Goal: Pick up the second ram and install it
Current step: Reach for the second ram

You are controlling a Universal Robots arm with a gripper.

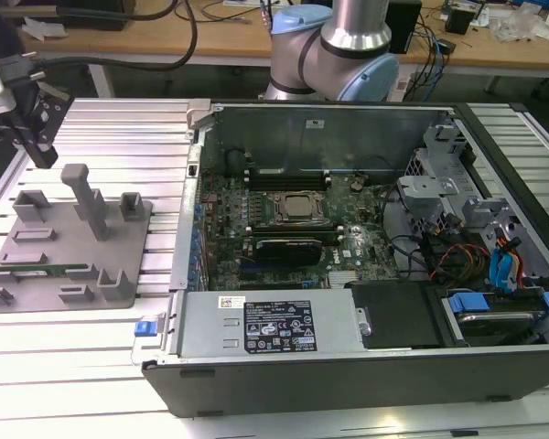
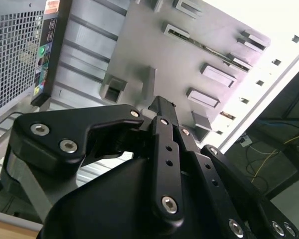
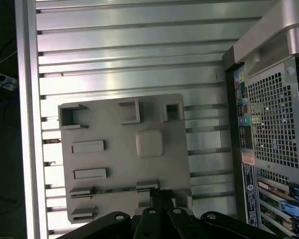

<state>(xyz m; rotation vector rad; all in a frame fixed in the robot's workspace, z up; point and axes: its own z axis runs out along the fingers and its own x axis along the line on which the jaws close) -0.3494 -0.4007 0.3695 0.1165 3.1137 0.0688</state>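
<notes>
Pincer [image 3: 162, 195] pinched shut, holding nothing, hangs above grey tray [image 1: 119, 265] on counter [image 1: 91, 366]. Second ram [image 1: 35, 270] sits in tray slot, propped for easy grabbing. Computer case [image 1: 348, 347] open so board reachable.

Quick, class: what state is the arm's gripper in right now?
Gripper: jaws closed, holding nothing, above the grey holder tray where the second ram lies.
</notes>
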